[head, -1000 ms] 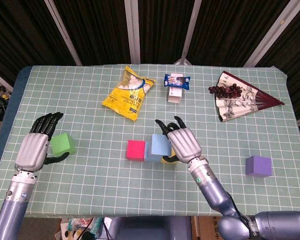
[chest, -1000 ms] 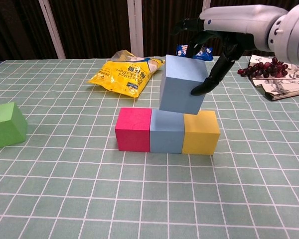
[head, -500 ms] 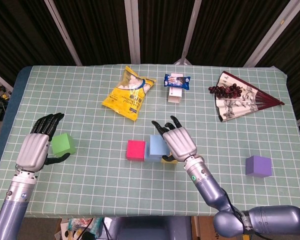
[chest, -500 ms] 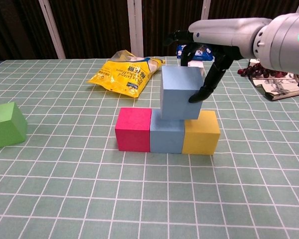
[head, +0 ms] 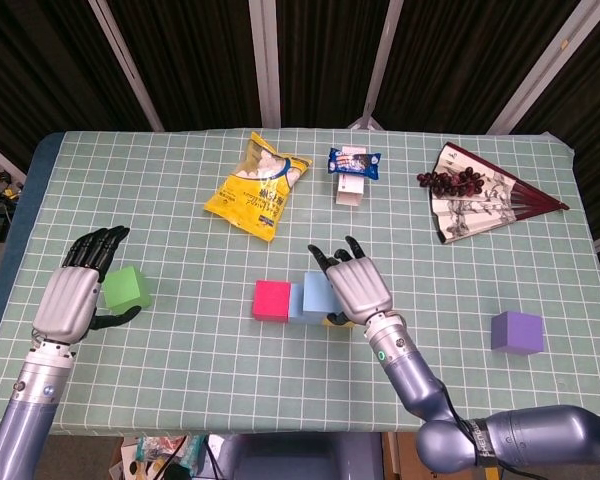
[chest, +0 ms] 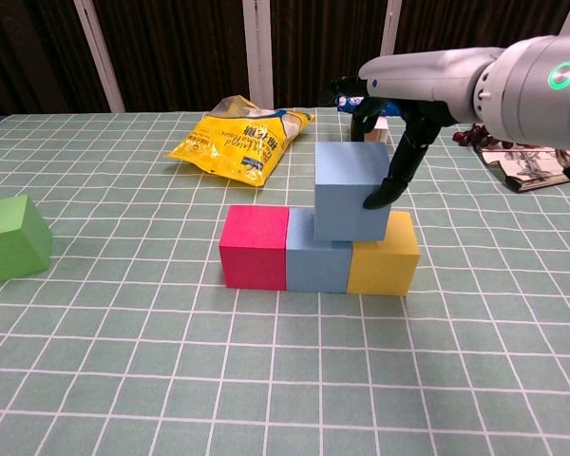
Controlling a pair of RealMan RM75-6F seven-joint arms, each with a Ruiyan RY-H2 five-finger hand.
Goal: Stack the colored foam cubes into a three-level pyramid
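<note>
Right robot hand hides yellow cube.

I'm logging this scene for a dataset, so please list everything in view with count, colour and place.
Base cubes: three in a touching row, red, blue, yellow, table centre.
Upper cube: one, blue, resting over the blue-yellow seam.
Green cube: one, far left.
Purple cube: one, right side.
Snack bag: one, yellow, behind the row.
Small packet: one, blue and white, back centre.
Fan: one, open, back right, dark beads on it.
Table: one, green checked cloth.
Left hand: beside the green cube, holding nothing.
Right hand: holds the upper cube.
</note>
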